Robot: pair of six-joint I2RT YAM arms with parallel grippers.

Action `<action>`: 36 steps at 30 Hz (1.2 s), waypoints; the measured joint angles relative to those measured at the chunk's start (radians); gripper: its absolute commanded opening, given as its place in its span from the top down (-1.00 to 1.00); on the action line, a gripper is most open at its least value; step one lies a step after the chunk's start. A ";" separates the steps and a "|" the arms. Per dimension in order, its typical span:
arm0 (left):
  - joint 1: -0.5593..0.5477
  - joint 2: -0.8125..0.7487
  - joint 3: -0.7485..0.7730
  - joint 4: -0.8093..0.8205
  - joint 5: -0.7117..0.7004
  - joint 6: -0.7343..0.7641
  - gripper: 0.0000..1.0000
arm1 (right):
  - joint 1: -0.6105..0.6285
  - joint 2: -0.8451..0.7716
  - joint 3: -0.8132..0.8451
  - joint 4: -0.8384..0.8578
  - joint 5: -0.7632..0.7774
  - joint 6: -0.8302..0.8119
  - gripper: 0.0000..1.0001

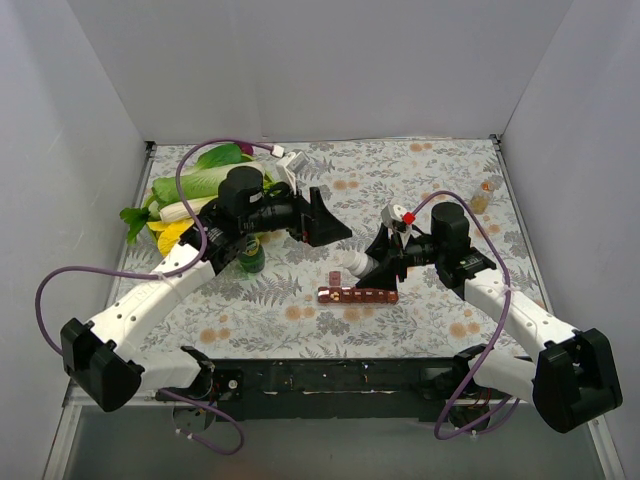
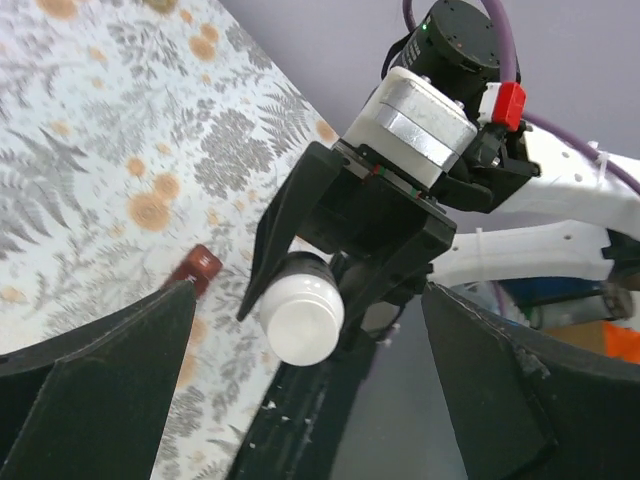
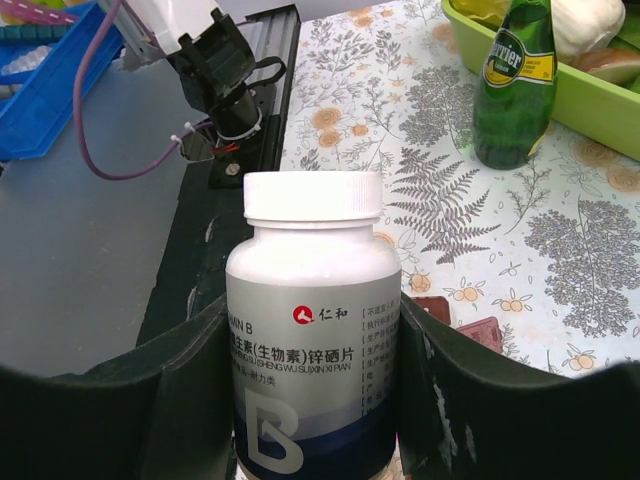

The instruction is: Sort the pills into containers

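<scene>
Clasping grey bottle [image 3: 312, 290] sideways, right hand [image 3: 315, 400] raised

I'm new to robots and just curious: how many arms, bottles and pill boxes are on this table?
Robot arms: 2 (left gripper, right gripper)
Bottles: 2 (white-capped pill bottle, green bottle)
Pill boxes: 1 (red-brown strip)
Total: 5
A small amber item at the far right is too small to name.

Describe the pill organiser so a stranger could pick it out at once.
On the fern-patterned table, look centre front, between the arms. The pill organiser lies there: a narrow red-brown strip of small compartments, unlike the upright green bottle.
</scene>
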 measured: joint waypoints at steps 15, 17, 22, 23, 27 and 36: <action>-0.107 0.163 0.067 -0.270 0.000 -0.166 -0.41 | 0.000 -0.001 0.000 -0.040 0.028 -0.045 0.94; -0.123 0.188 0.084 -0.293 -0.016 -0.166 -0.30 | 0.000 -0.001 0.000 -0.043 0.029 -0.048 0.94; -0.139 0.219 0.127 -0.325 -0.040 -0.165 0.05 | 0.000 -0.001 0.000 -0.045 0.044 -0.052 0.93; -0.142 0.220 0.133 -0.331 -0.046 -0.163 0.06 | -0.001 -0.001 0.000 -0.045 0.045 -0.053 0.93; -0.145 0.220 0.147 -0.354 -0.060 -0.161 0.06 | -0.001 -0.001 0.001 -0.044 0.044 -0.055 0.94; -0.147 0.220 0.163 -0.385 -0.072 -0.159 -0.26 | -0.001 -0.001 0.002 -0.045 0.043 -0.055 0.93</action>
